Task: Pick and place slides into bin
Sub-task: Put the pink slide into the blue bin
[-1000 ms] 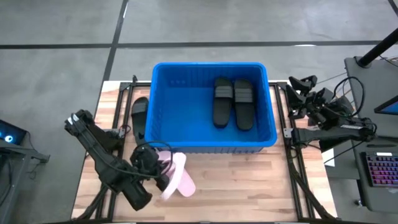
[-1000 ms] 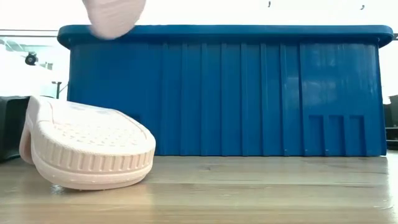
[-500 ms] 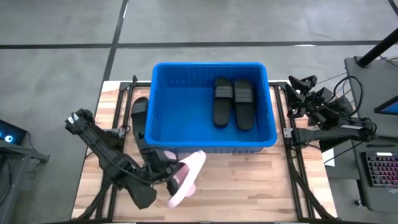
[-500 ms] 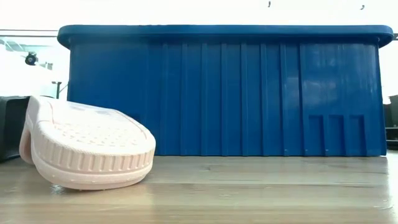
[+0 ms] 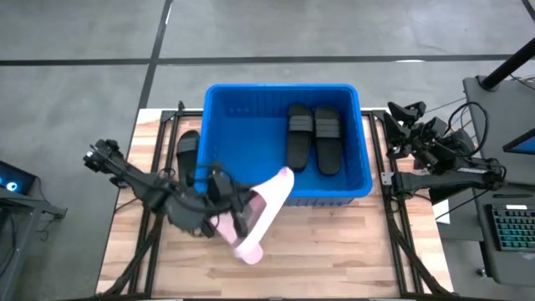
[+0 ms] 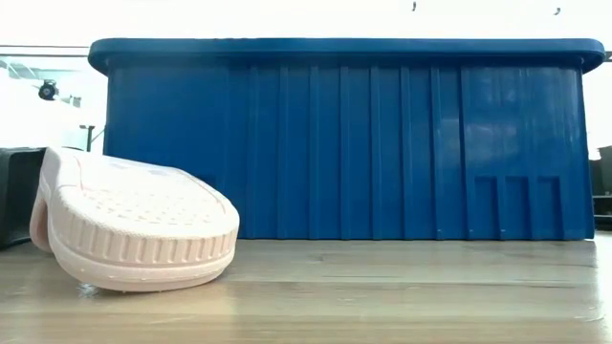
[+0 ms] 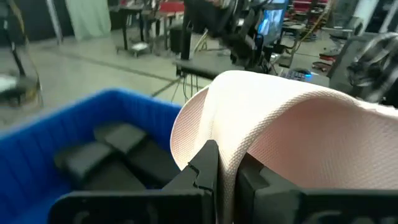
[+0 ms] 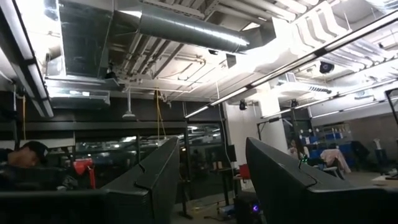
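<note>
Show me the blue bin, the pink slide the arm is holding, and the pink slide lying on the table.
Bin [image 5: 219, 142]: high view, bare floor inside.
Held pink slide [image 5: 269, 201]: high view, middle of its sole.
Pink slide on table [image 6: 134, 234]: low view, its ribbed sole edge.

I'm working in what looks like an industrial robotics lab or workshop: bare ceiling ducts [image 8: 186, 28] run across the top of the right wrist view, grey concrete floor [image 5: 84, 33] surrounds the wooden tabletop [image 5: 334, 251], and a backlit keyboard [image 5: 512, 230] sits at lower right.
</note>
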Tool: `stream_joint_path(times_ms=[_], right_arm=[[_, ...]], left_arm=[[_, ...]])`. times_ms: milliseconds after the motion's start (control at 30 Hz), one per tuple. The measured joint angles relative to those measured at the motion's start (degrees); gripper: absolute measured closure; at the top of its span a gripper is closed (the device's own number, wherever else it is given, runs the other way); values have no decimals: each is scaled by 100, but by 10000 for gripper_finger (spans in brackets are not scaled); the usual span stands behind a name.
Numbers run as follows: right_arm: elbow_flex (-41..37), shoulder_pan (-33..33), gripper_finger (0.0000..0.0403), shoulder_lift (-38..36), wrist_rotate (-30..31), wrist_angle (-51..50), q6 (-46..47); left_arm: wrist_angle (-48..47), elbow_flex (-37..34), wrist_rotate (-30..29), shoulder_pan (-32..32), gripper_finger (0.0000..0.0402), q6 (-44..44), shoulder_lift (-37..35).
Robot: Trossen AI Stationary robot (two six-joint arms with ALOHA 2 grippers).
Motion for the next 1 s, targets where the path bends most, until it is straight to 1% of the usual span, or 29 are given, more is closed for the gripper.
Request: stream_joint_path(times_ms=[100,300,467,567,633,833,1000], right_arm=[[0,2,227,0,-2,-1,173],[0,0,227,2,13,1,160],[-2,1,227,4,618,25,164],[1,2,227,4,1091,42,137],[30,0,227,4,1308,38,196],[157,2,227,9,1452,38,74],[212,2,227,9,1456,37,75]], left_arm=[[118,0,414,358,402,602,-196],[125,0,1167,1251,401,1602,-512],[93,-22,1775,2062,402,2218,-672],[34,-75,1825,2558,401,2512,-704],[-190,-86,1836,2913,401,2717,-724],[-1030,-207,1875,3909,401,2848,-680],[-1069,-591,1929,4412,401,2869,-590]])
